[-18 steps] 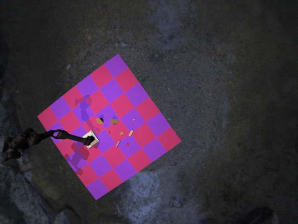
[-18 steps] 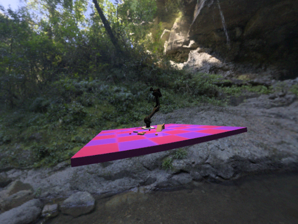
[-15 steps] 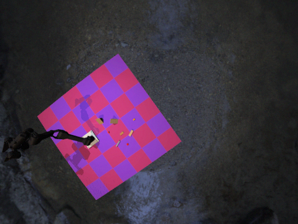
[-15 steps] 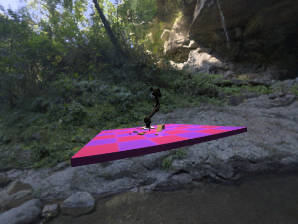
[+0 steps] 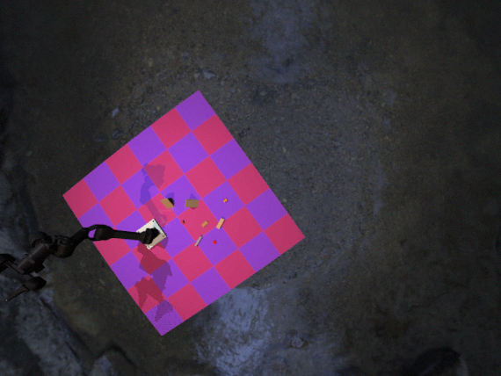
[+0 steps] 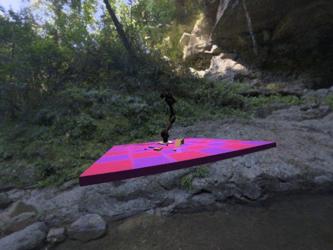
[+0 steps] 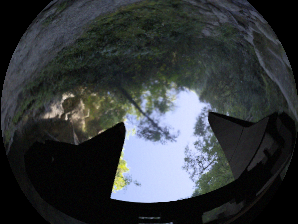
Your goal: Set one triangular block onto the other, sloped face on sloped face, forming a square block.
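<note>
One tan triangular block point(image 5: 192, 203) point(image 6: 178, 143) rests on the checkered table point(image 5: 246, 224) point(image 6: 152, 162). The other triangular block point(image 5: 167, 203) point(image 6: 183, 141) stands a short way from it, nearer the arm's base, with a dark shadowed side. The two are apart in the overhead view and overlap in the side view. Their exact slopes are too small to tell. My gripper point(image 7: 168, 121) is open and empty, with sky and trees between its fingers. It is raised far from both blocks, high above the arm's base.
The arm's white base plate point(image 5: 145, 228) sits near one table edge. Small items lie beyond the blocks: a pale orange block point(image 5: 221, 223), a smaller orange block point(image 5: 205, 224), a grey stick point(image 5: 199, 241), a red cube point(image 5: 214, 242), a small orange piece point(image 5: 225, 200) and a tiny red piece point(image 5: 183, 221).
</note>
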